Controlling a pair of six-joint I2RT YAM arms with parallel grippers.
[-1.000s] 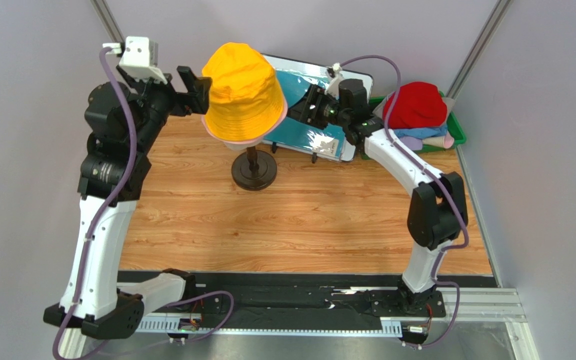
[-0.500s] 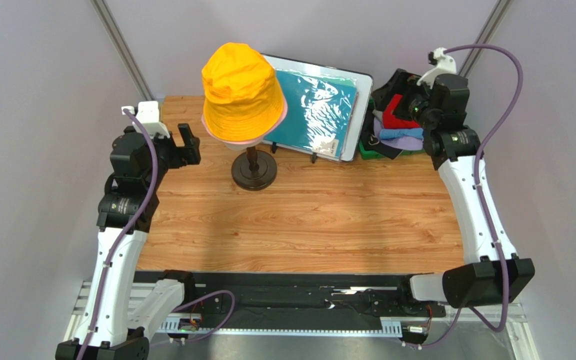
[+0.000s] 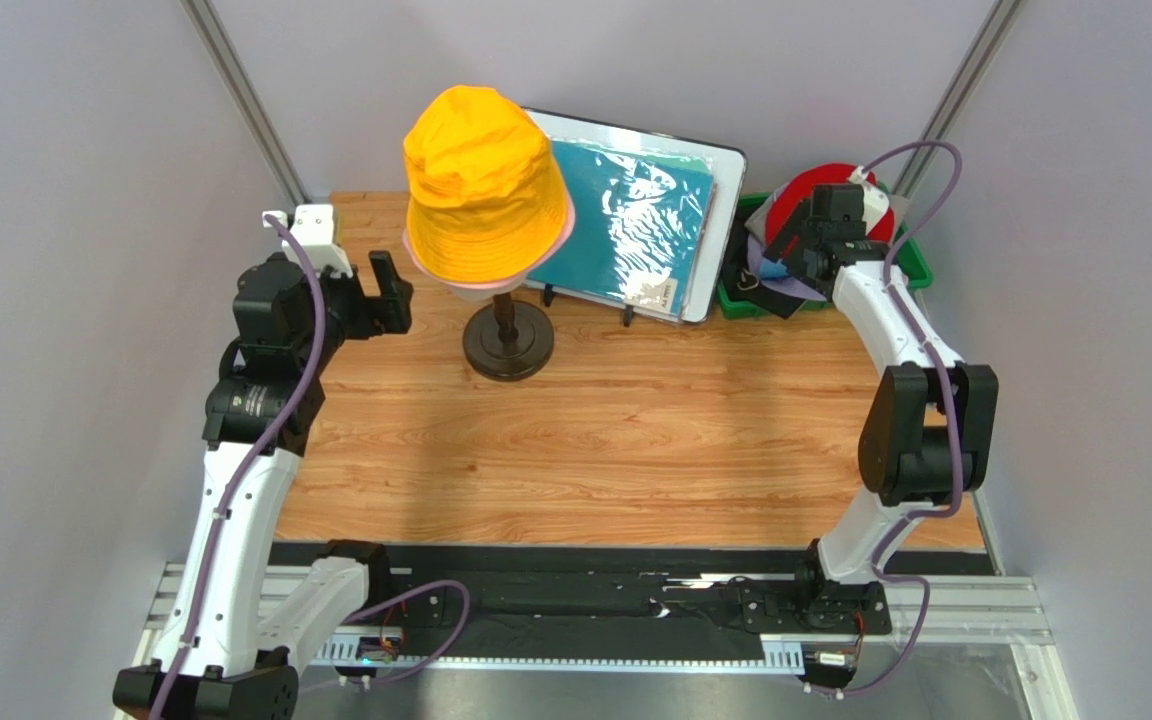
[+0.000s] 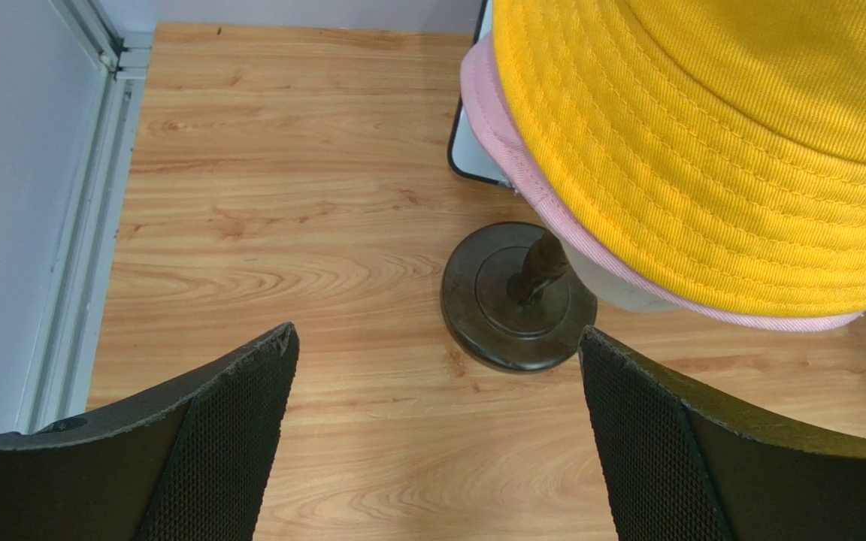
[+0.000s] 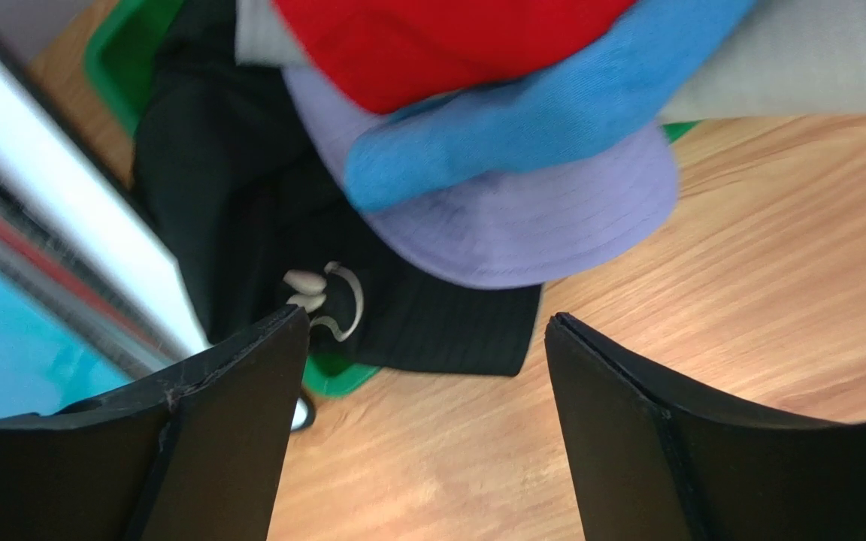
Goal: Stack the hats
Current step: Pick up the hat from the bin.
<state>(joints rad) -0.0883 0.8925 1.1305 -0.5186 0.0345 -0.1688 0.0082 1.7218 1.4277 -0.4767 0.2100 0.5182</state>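
Note:
An orange-yellow hat [image 3: 485, 180] sits on the mannequin head, with the brim of a pink hat [image 3: 495, 282] showing under it. The left wrist view shows the same yellow hat [image 4: 720, 135] and pink brim [image 4: 494, 124]. My left gripper [image 3: 391, 300] [image 4: 438, 336] is open and empty, left of the stand. Red [image 5: 449, 45], blue [image 5: 539, 124], lavender [image 5: 528, 225], black [image 5: 223, 192] and beige [image 5: 788, 68] hats are piled at the back right. My right gripper [image 3: 772, 270] [image 5: 426, 319] hovers open at the pile's near edge, holding nothing.
The mannequin's dark round base [image 3: 509, 342] [image 4: 513, 295] stands on the wooden table. A teal sheet in a white frame [image 3: 635, 210] leans behind it. The pile of hats rests in a green bin [image 3: 913, 270] [image 5: 133, 56]. Grey walls close in on both sides.
My left gripper has drawn back from the yellow hat and dropped lower. My right arm has swung from beside the mannequin over to the hat pile in the bin.

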